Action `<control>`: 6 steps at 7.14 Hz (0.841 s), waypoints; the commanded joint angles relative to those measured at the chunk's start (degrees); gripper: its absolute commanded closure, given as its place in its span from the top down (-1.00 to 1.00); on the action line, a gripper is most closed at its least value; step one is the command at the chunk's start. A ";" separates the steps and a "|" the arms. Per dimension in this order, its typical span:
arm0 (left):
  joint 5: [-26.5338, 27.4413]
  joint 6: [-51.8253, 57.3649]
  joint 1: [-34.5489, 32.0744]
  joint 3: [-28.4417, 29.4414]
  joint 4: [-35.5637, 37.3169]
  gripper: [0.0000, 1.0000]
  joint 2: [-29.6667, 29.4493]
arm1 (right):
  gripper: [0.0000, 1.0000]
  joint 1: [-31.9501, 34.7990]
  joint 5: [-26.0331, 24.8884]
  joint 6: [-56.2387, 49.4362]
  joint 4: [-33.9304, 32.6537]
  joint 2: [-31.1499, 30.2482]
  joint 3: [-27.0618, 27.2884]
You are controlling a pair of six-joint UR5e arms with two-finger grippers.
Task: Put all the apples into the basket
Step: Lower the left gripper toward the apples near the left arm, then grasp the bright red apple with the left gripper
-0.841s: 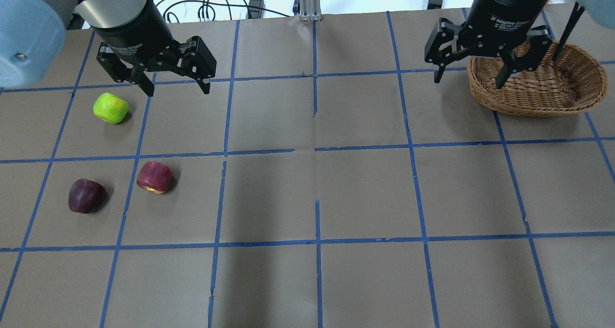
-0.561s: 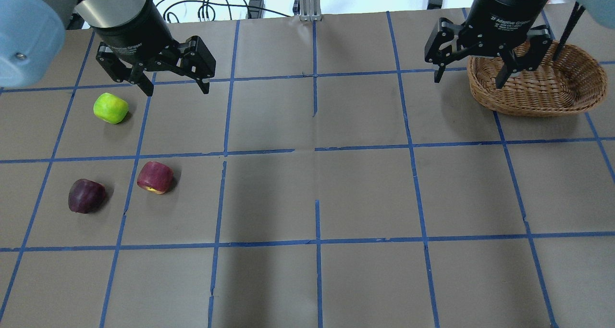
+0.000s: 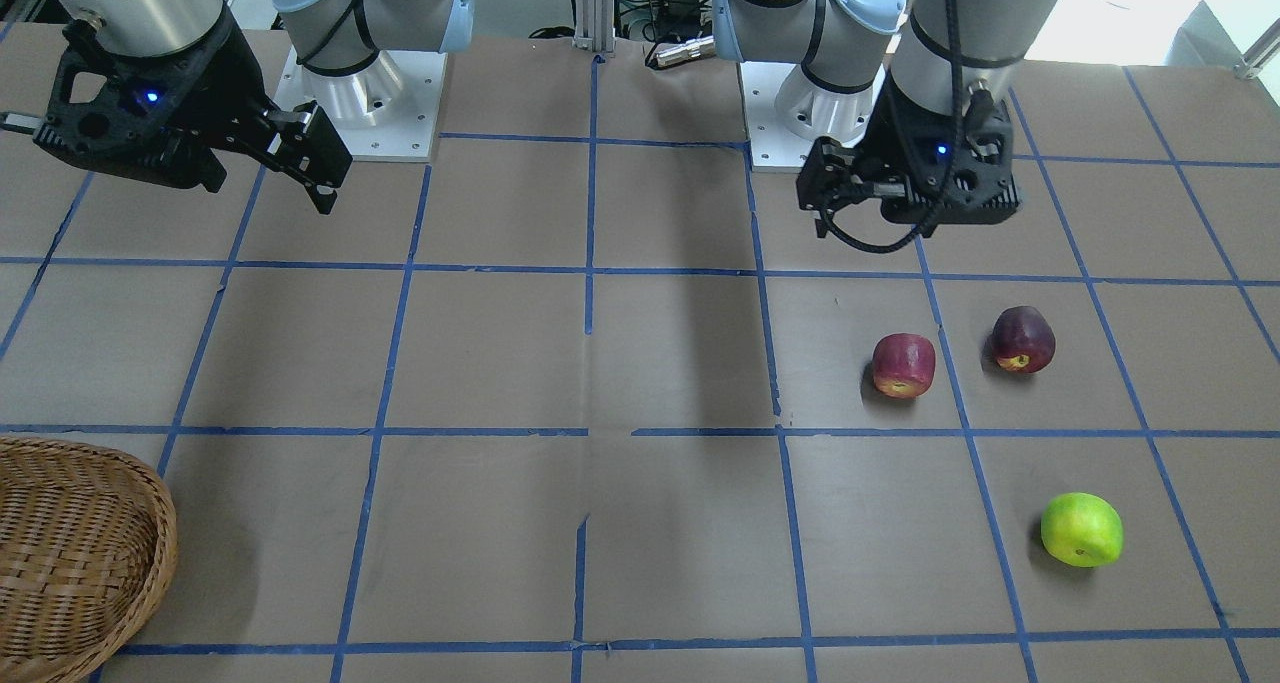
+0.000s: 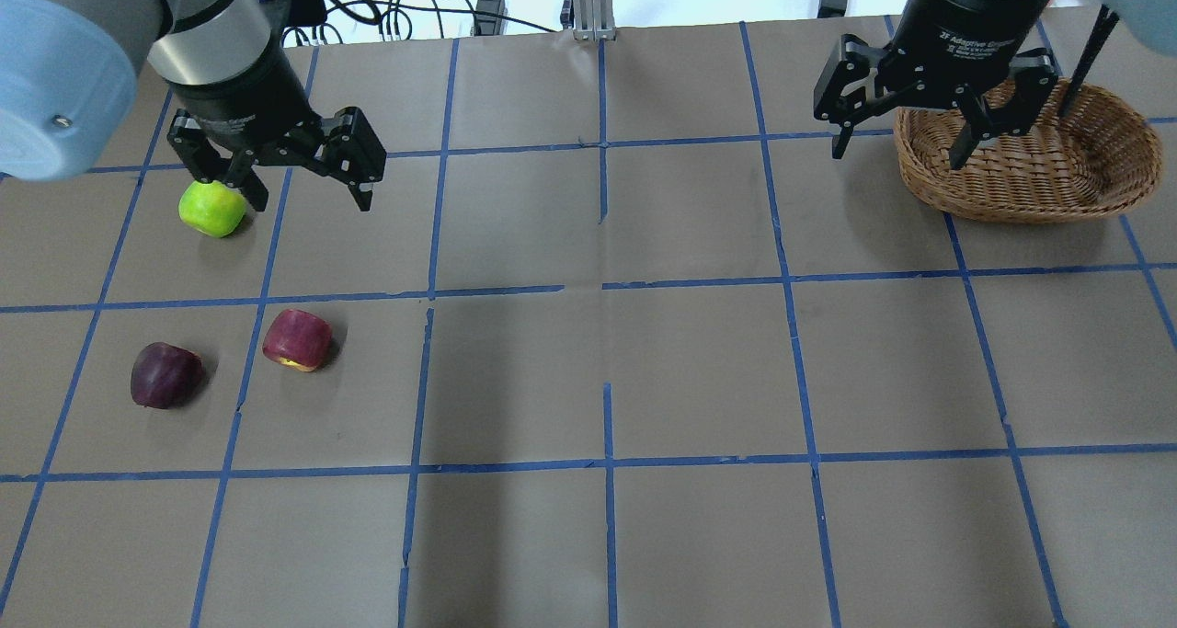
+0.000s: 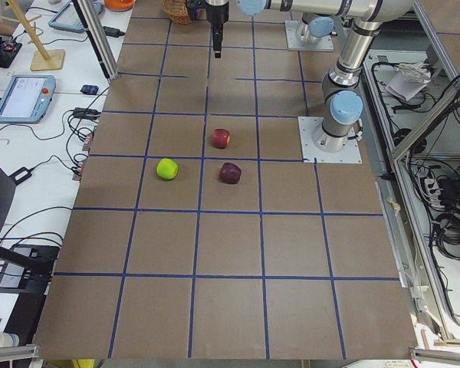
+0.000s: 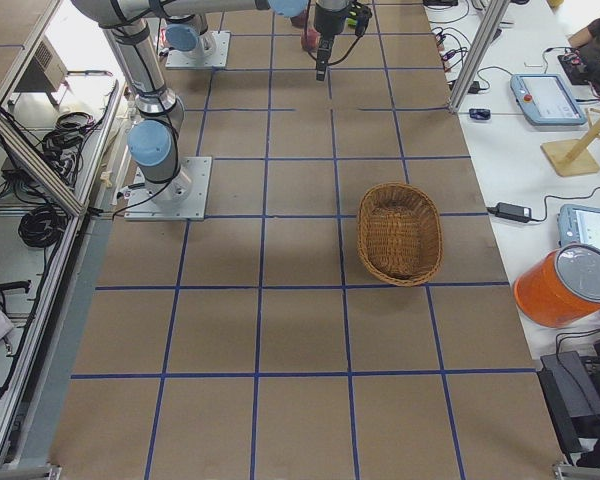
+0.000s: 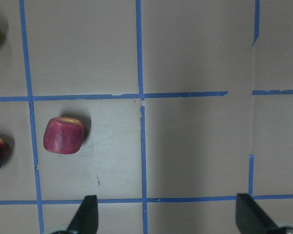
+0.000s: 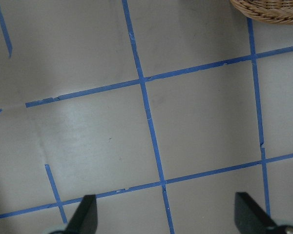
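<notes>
Three apples lie on the table on my left side: a lime green apple [image 4: 211,210] [image 3: 1081,529], a red apple [image 4: 297,339] [image 3: 904,365] and a dark maroon apple [image 4: 166,375] [image 3: 1023,339]. The wicker basket [image 4: 1030,159] [image 3: 70,553] stands at the far right and holds nothing. My left gripper [image 4: 308,200] is open and empty, high above the table. In its wrist view the red apple [image 7: 63,135] lies ahead to the left. My right gripper [image 4: 897,154] is open and empty, raised beside the basket's left rim.
The table is brown paper with a blue tape grid [image 4: 607,283]. Both arm bases [image 3: 360,93] stand at the robot's edge. Cables [image 4: 414,12] and a metal post [image 4: 593,3] lie beyond the far edge.
My left gripper has moved left and toward the near side, so one finger now overlaps the green apple's edge in the overhead view. The right gripper and the apples have not moved.
</notes>
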 commanded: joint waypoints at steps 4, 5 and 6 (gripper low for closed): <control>-0.41 28.99 15.23 -29.75 40.37 1.00 -7.94 | 1.00 0.00 0.69 0.35 0.08 0.06 0.50; -3.02 28.93 15.23 -29.76 40.49 1.00 -10.31 | 1.00 0.00 0.60 0.35 0.08 0.06 0.50; -4.44 29.37 15.23 -30.19 40.41 1.00 -11.82 | 1.00 0.00 0.60 0.35 0.25 0.06 0.58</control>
